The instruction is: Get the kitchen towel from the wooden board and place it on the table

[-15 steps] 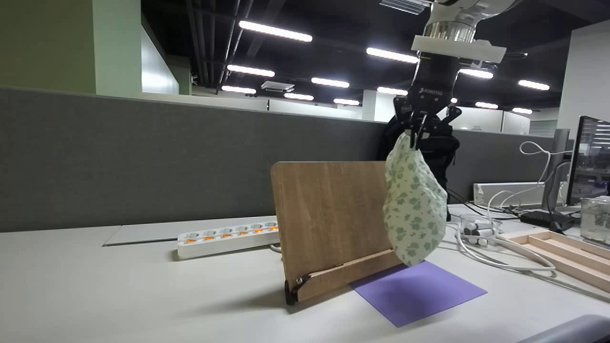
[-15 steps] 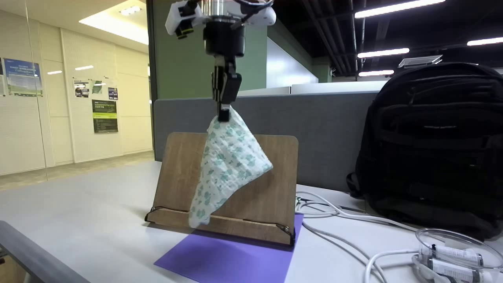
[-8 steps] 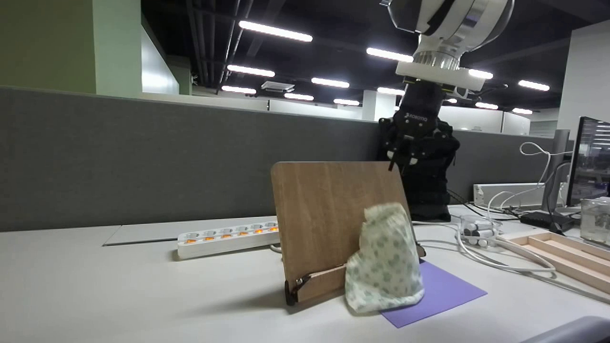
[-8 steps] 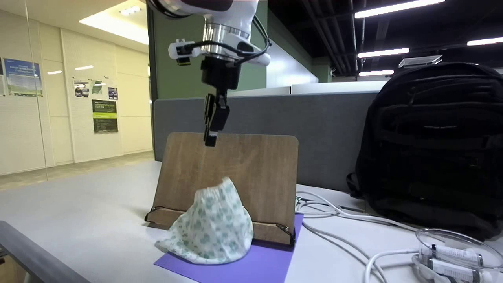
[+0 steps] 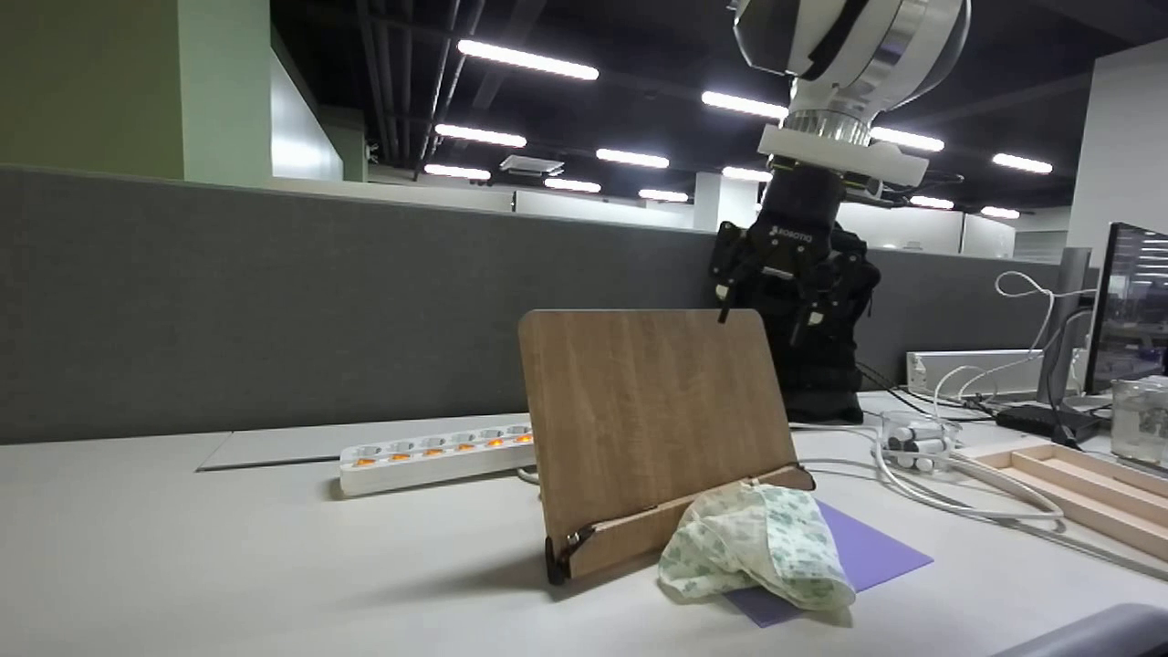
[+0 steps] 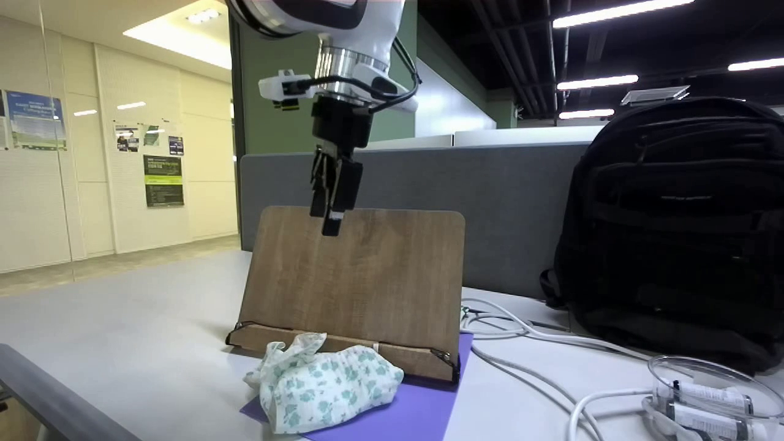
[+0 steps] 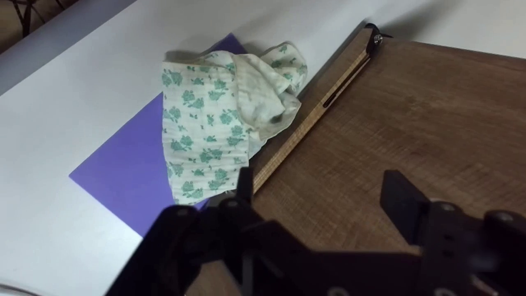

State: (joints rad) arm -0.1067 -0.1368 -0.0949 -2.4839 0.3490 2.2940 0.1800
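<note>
The kitchen towel (image 5: 765, 547), pale with green flowers, lies crumpled in front of the wooden board (image 5: 648, 411) in both exterior views. It rests partly on a purple sheet (image 6: 422, 407) and partly on the light table (image 5: 274, 566). In the wrist view the towel (image 7: 205, 123) sits beside the board's ledge; whether it touches the ledge I cannot tell. The board leans upright with no cloth on it. High above the towel, near the board's top edge, my gripper (image 5: 760, 328) is open. Nothing is between its widely parted fingers (image 7: 400, 201).
A white power strip (image 5: 438, 465) lies behind the board. White cables (image 6: 520, 331), a clear dish with vials (image 6: 710, 404) and a black backpack (image 6: 680, 239) are to one side. A light wooden tray (image 5: 1086, 493) and a monitor (image 5: 1136, 310) stand farther off.
The towel, hanging from the gripper a second ago, was let go, dropped and slumped onto the sheet and table. The gripper has come lower and its fingers have spread apart.
</note>
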